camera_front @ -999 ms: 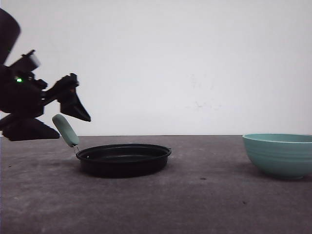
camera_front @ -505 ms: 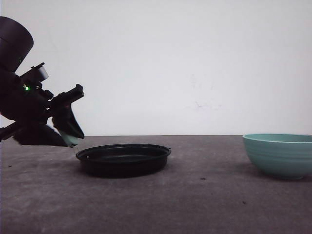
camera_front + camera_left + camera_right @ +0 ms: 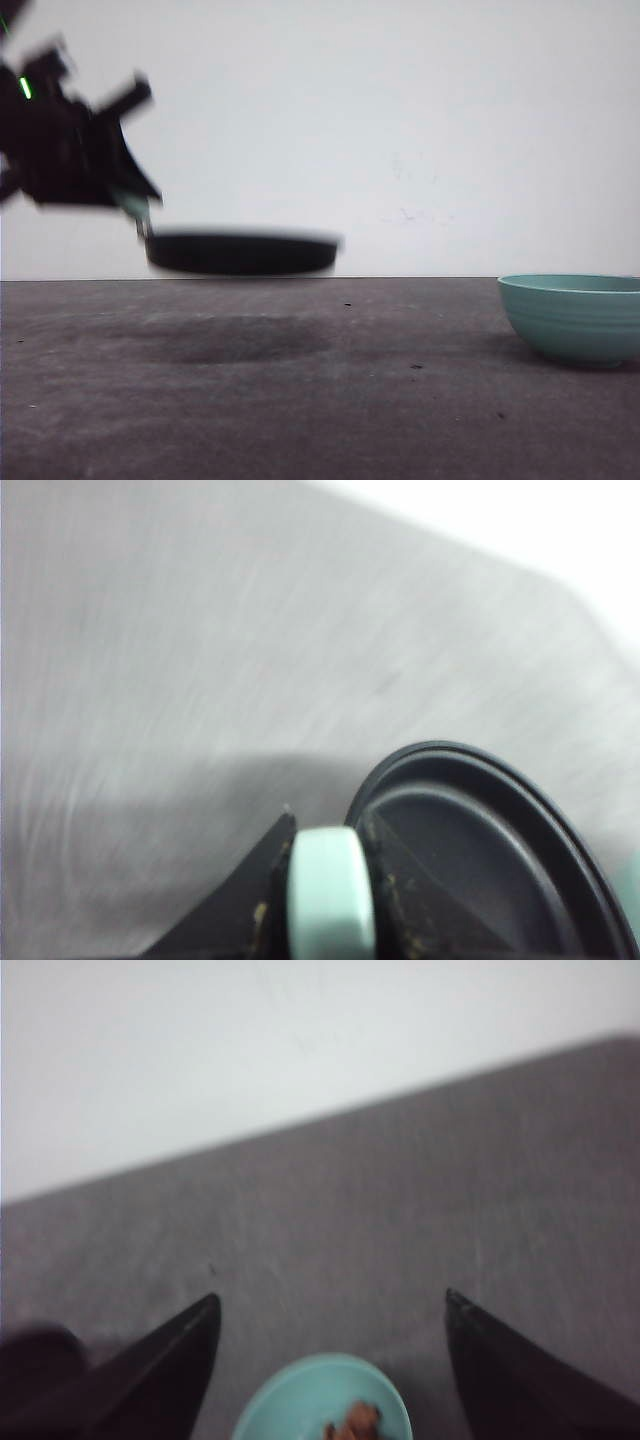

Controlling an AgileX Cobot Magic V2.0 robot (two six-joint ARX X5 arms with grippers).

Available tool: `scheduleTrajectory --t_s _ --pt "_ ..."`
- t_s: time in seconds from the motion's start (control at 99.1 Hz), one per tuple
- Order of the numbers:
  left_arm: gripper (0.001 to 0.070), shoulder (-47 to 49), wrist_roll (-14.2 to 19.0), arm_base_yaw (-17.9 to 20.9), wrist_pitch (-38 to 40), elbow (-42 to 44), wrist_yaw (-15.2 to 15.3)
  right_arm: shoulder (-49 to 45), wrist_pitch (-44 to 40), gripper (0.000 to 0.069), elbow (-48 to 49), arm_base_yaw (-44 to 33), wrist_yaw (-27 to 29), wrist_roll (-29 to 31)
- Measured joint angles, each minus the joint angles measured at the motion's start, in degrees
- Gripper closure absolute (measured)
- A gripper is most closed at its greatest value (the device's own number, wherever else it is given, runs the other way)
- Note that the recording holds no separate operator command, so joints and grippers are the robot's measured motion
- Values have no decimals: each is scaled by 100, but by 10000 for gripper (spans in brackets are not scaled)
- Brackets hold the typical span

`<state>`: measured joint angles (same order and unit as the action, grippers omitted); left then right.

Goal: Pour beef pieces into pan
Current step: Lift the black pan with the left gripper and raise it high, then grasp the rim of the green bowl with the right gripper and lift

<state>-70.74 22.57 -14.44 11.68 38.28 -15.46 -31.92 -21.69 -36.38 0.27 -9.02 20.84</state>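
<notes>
Front view, pan (image 3: 243, 252), grey table (image 3: 400, 400), white wall (image 3: 400, 120)

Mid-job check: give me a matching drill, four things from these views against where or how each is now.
1. shallow black pan
2. teal ribbed bowl
3. left end effector
4. right end effector

a. open, above the bowl
b. resting on the table
c. lifted off the table
d. shut on the pan's mint-green handle

Pairs: 1-c, 2-b, 3-d, 4-a
</notes>
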Motion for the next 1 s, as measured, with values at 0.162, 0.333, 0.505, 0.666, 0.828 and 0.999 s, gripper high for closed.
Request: scheduleTrajectory --t_s 0.162,0.333,0.505,0.666,0.828,0.999 --pt "650 1344 59 -9 -925 0 -251 -975 -83 281 0 0 -2 0" --pt "650 2616 120 -136 -1821 0 -350 -2124 -24 281 0 0 -238 0" --pt "650 3442 125 -177 -2430 0 -391 -3154 363 281 0 0 -597 -2" --pt "650 3858 125 -173 -2870 0 -393 -3755 654 281 0 0 -595 -2" --pt "650 4079 125 -173 -3051 0 -396 -4186 920 310 -2 0 -586 -2" --pt "650 4205 125 -173 -3248 0 -398 -4566 1025 446 -2 0 -581 -2"
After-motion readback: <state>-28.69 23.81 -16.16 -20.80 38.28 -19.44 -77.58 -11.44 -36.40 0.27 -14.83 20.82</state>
